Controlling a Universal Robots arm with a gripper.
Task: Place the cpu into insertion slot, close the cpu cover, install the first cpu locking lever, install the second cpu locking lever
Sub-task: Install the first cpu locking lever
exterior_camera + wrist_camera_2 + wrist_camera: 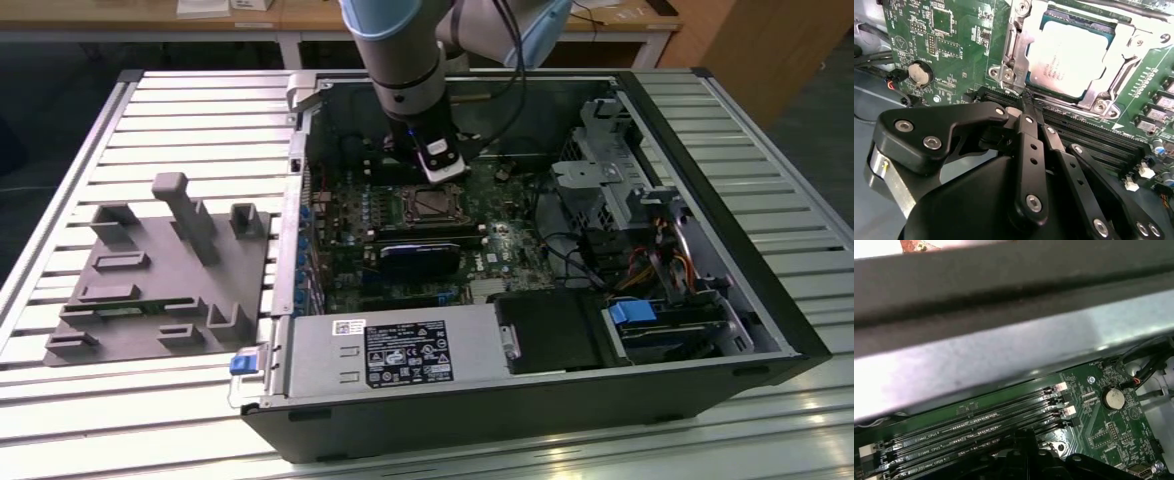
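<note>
Silver-topped cpu (1069, 55): seated in insertion slot (400, 200), mid-frame in exterior view, inside open PC case (534, 400). Item 2, cpu cover (1126, 42): lies down over chip edges, so I judge steps 1–2 done. Locking levers: can't tell if latched; I log both as pending. Item 3, gripper (1029, 102): at slot corner, just beside black memory slots (1094, 135); fingers drawn together, no gap seen at tips. Whether they pinch anything, can't tell.
</note>
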